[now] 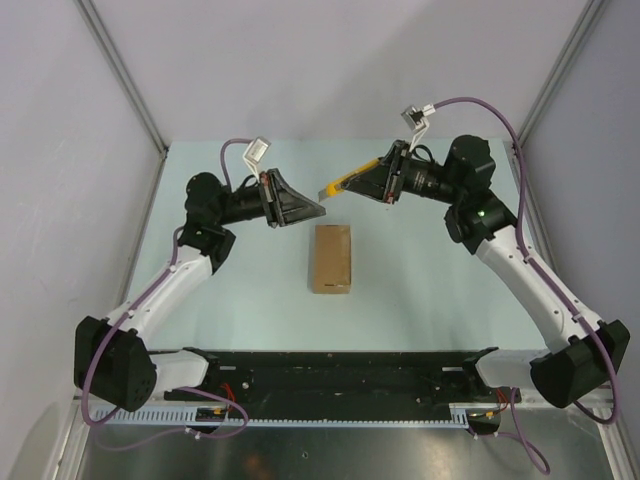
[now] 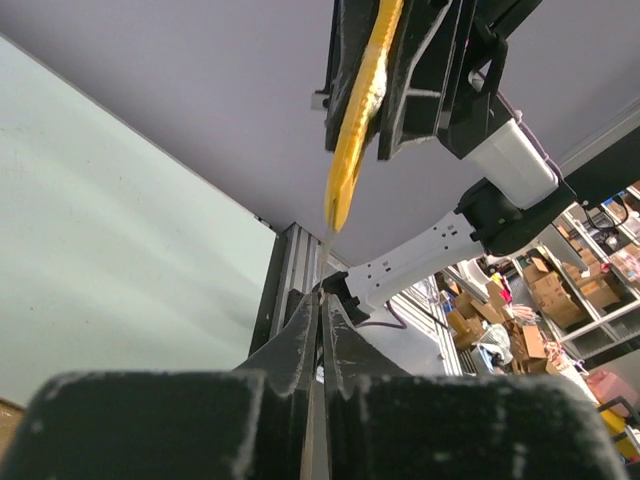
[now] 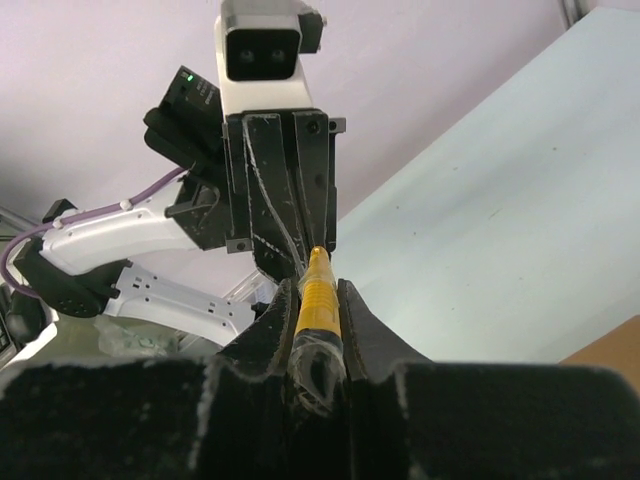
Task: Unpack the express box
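Observation:
The express box (image 1: 331,259), a plain brown carton with its lid down, lies flat at the middle of the pale green table (image 1: 420,300). A corner of it shows in the right wrist view (image 3: 612,350). Above and behind it my right gripper (image 1: 372,178) (image 3: 320,288) is shut on a yellow-and-black utility knife (image 1: 338,186) (image 3: 320,300) (image 2: 360,110), which points left. My left gripper (image 1: 320,208) (image 2: 325,292) faces it, jaws pressed almost together. The knife's thin blade tip reaches in between those fingertips.
Grey walls and aluminium corner posts (image 1: 125,80) enclose the table on the left, back and right. A black rail (image 1: 340,365) runs along the near edge between the arm bases. Shelves of cartons (image 2: 560,290) stand outside the cell.

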Robot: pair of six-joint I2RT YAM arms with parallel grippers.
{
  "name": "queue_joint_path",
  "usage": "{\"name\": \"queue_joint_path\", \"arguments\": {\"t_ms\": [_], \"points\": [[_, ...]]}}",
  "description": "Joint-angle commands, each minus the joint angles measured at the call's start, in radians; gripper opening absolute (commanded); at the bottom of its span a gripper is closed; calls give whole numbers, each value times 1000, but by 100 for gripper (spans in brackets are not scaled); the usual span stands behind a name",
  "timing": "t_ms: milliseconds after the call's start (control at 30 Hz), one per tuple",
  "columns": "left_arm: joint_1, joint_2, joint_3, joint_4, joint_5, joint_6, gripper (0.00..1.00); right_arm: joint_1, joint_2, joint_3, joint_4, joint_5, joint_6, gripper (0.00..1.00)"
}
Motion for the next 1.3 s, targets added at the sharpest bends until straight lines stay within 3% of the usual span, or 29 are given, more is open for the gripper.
{"name": "queue_joint_path", "arguments": {"t_ms": [0,267,300,333,400,433,533,567,600,667,700,800,900,1067,1267], "points": [[12,-22,-24,21,26,33,1,-16,-45,36,33,25,10,0],[42,-34,-49,21,-3,39,1,-33,-59,36,14,31,-7,0],[46,-31,-52,19,-4,39,12,-33,-64,36,5,51,-24,0],[48,-26,-64,18,-13,41,36,-33,-67,36,-16,60,-35,0],[48,-23,-84,18,-30,51,44,-33,-74,36,-77,92,-59,0],[48,-19,-101,16,-46,51,53,-30,-74,36,-93,100,-78,0],[46,-14,-135,7,-95,51,61,9,-87,34,-179,186,-172,0],[48,-17,-147,-11,-166,70,64,30,-93,34,-214,244,-214,0],[46,-14,-158,-66,-219,88,68,88,-93,34,-284,399,-248,0],[43,13,-190,-146,-382,139,70,148,-88,22,-328,569,-325,0],[39,27,-195,-245,-436,157,70,180,-94,1,-313,755,-341,0],[25,121,-153,-495,-634,219,73,268,-129,-180,-163,1030,-334,0],[19,208,-129,-541,-618,202,73,308,-142,-359,-51,1228,-270,0],[-18,294,-132,-544,-629,176,74,369,-117,-548,121,1416,-271,0],[-38,391,-118,-590,-642,137,74,377,-35,-561,227,1430,-302,0]]}}
